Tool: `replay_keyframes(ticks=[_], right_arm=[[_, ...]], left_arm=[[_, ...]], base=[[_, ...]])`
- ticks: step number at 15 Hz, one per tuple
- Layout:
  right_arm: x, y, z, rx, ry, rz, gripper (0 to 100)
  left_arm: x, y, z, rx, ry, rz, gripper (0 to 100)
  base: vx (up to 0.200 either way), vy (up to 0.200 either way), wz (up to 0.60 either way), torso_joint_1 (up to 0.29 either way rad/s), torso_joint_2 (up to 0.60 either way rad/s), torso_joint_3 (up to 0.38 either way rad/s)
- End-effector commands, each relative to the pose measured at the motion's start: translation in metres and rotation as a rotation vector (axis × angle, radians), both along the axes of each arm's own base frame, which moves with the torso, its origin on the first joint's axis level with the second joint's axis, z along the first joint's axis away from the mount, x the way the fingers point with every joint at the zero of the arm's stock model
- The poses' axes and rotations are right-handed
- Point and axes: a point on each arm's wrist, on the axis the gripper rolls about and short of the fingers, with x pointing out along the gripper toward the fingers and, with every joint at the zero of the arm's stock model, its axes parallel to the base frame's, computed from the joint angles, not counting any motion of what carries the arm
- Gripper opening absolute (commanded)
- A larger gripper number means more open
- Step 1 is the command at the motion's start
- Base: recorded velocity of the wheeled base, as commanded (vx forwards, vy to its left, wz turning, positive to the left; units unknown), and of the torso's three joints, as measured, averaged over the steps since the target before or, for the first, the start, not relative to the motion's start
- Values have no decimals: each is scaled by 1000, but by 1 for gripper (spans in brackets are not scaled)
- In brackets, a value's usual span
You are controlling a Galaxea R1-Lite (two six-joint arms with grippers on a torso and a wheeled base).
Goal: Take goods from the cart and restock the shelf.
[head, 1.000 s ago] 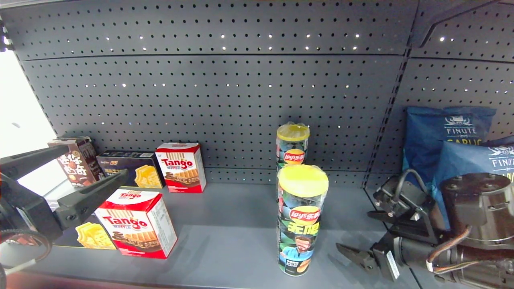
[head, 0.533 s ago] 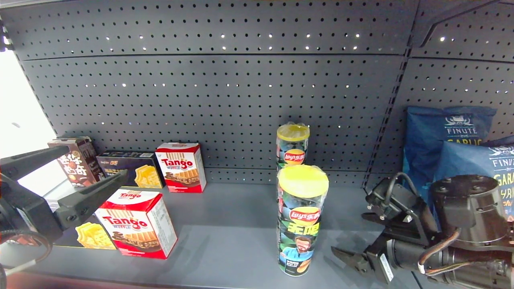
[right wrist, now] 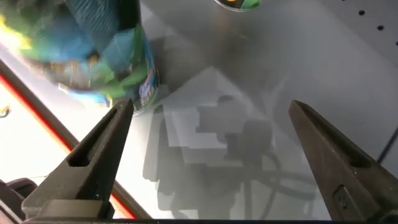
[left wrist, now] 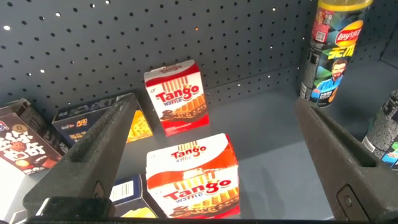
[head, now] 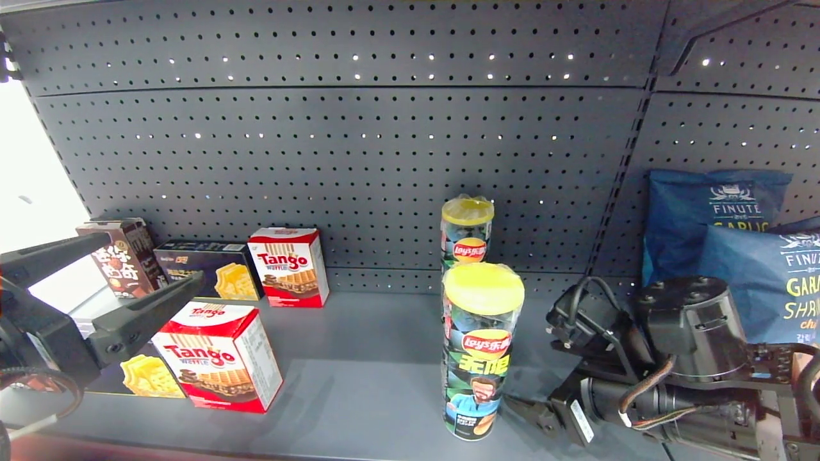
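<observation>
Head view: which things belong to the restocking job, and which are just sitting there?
Job, likely: front chip can, front wafer box, shelf, left pincer, right pincer.
Just there: back chip can, back wafer box, dark box, brown box, blue bags.

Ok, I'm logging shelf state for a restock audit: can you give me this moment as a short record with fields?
shelf: dark shelf, pegboard back
cans: front can and rear can, upright, one behind the other
boxes: front wafer box and rear wafer box, on the left
bags: blue bags, on the right
left gripper: open, empty, by front wafer box
right gripper: open, empty, low beside front can
</observation>
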Motion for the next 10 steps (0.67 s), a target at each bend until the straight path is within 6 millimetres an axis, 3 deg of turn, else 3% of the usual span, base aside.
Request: replay_keyframes(ticks=[1,6,8,10], right_arm=[[4,4,-4,-10,11,1,100],[4,3,-2,-2,4,-2,100],[1,-1,9,32,-36,-6,100],[-9,-20,40,104,-144,-67,100]], left_arm=[[0,0,0,0,1,0,100],[0,0,-1,1,3,0,100],[0,0,-3,3,10,0,100],[-4,1,-11,5,28,-1,100]], base=[[0,0,0,0,0,0],[0,0,0,0,0,0],[0,0,0,0,0,0],[0,0,0,0,0,0]])
